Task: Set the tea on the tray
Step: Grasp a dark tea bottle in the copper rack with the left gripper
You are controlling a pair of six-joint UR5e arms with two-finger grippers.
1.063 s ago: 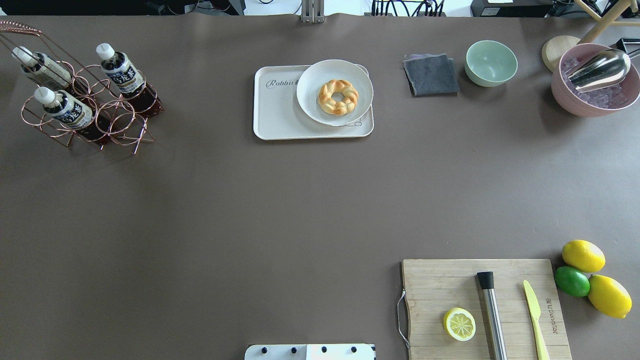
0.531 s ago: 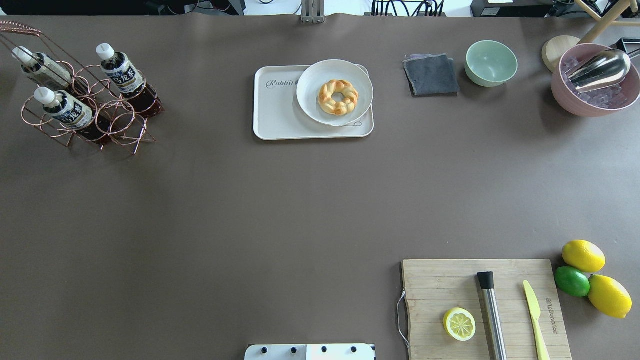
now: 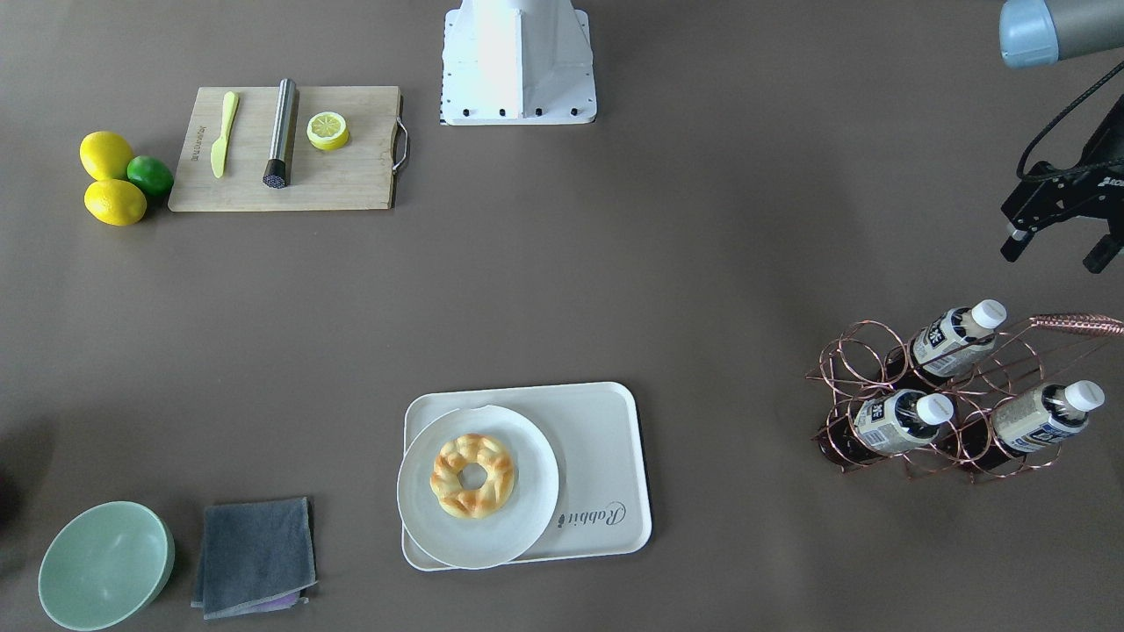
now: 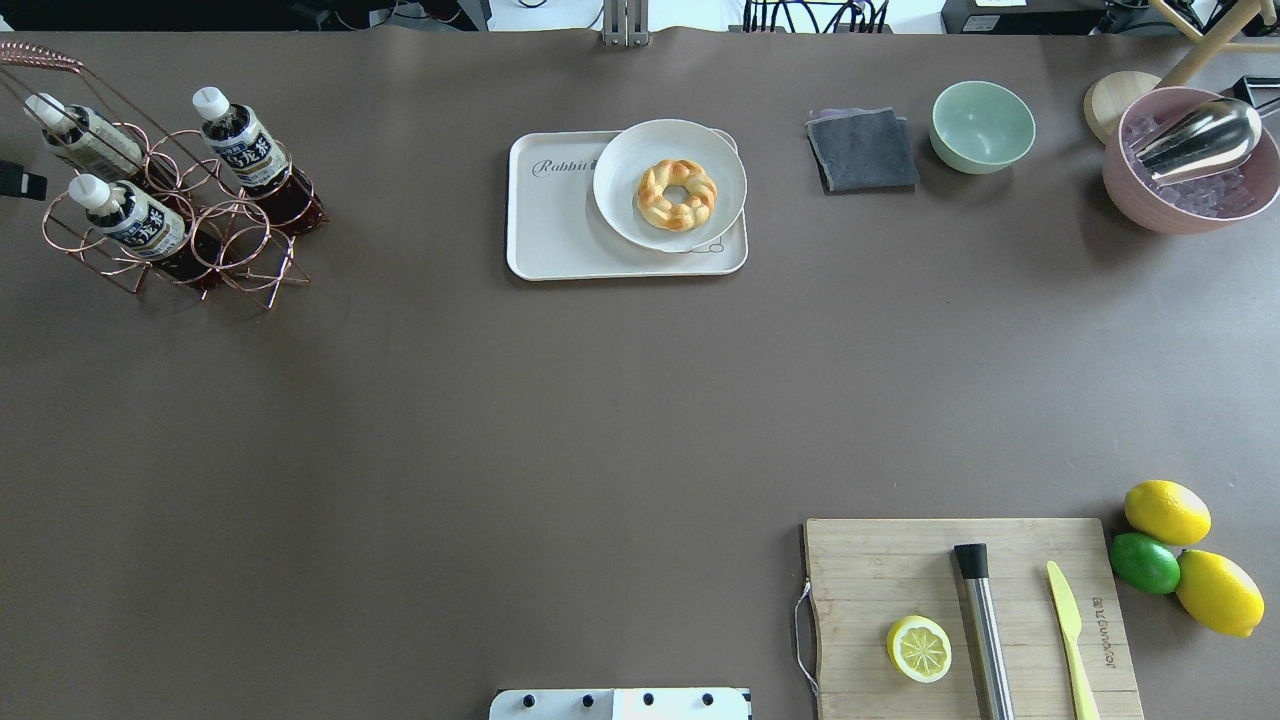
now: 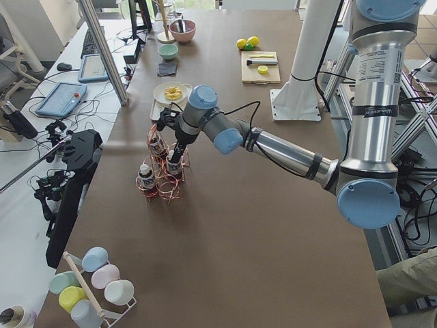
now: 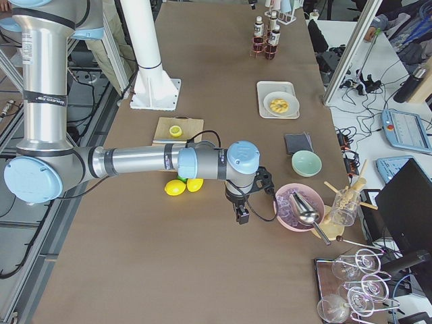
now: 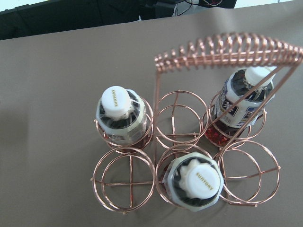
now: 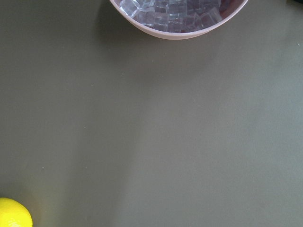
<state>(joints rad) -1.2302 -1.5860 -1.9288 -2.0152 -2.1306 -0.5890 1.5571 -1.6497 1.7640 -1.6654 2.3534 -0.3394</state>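
Copper wire rack [image 7: 227,47] at the table's far left held three small clear plastic tea bottles [image 7: 194,182] of dark liquid. Their white caps read "SUNTORY", and their cream labels bore black characters. The white rectangular tray [image 4: 560,225], marked "Rabbit" in grey script, lay well apart to the right, carrying a round white plate [image 4: 620,165]. The left gripper [image 3: 1054,254] hung above the rack, fingers spread and empty. The right gripper [image 6: 241,217] was near a pink bowl of ice [image 4: 1125,195]; how far it was open could not be told.

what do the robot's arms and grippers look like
The left arm and right arm are silver tubes with pale blue joint caps and white printed labels. Black cables run to the black left gripper and right gripper.
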